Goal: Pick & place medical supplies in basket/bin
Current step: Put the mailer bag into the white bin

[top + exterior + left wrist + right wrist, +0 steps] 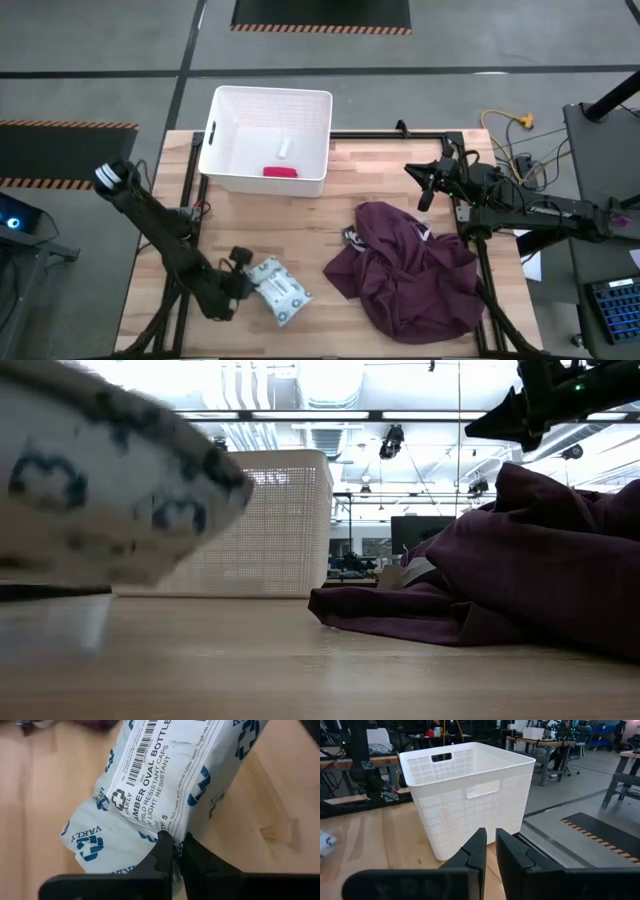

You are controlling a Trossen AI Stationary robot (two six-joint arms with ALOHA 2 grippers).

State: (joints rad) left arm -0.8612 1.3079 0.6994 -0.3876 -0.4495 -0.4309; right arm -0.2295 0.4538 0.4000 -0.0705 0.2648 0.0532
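Observation:
The pale packet with blue logos (281, 291) lies near the table's near-left edge and fills the left wrist view (165, 780). My left gripper (243, 276) is shut on it. The white perforated bin (265, 140) stands at the far edge. Inside it lie a tiny white bottle (283, 149) and a red-pink tube (280, 172). My right gripper (425, 192) hangs shut in the air right of the bin, touching nothing, and faces the bin (470, 790). No white roll is in view. My left gripper pinches the packet's edge (172, 836) between its two fingers (162, 851), coming from the table's left side. The printed label face is turned up. In the low view the packet (100, 480) looks tilted; whether it is clear of the table, I cannot tell.
A large maroon cloth (410, 265) lies crumpled on the table's right half, and in the low view it rises as a heap (520, 570). Bare wood (270, 225) lies between the packet and the bin. Cables and equipment sit beyond the right edge (520, 150).

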